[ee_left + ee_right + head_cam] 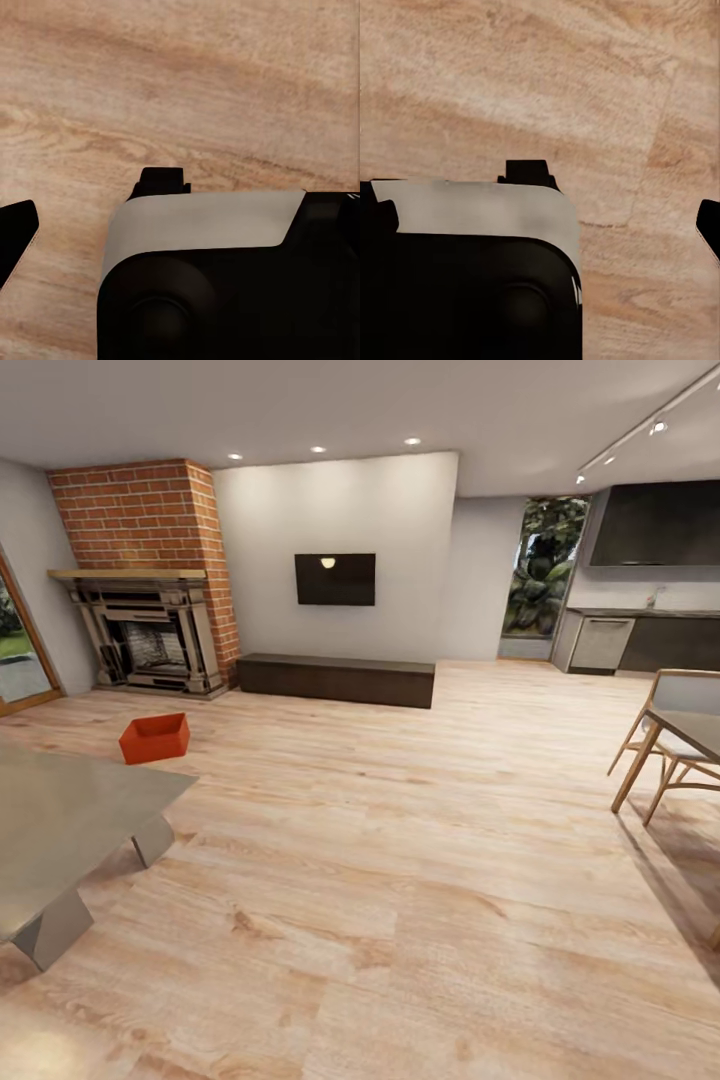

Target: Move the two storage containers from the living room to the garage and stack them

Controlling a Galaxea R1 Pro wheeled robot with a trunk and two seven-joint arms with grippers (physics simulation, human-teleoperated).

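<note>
One red-orange open-topped storage container stands on the light wood-plank floor of the living room, at the far left in front of the brick fireplace. It is several steps from me. The garage is out of view. In the left wrist view one black finger of my left gripper hangs over the planks beside my white and black body. In the right wrist view a black finger of my right gripper sits at the frame's edge. Both fingers stand far out to the side, with nothing held.
A low grey table juts in at the near left, between me and the container. A dark low bench runs under the wall TV. Wooden chairs and a table stand at the right. A kitchen counter is at the far right.
</note>
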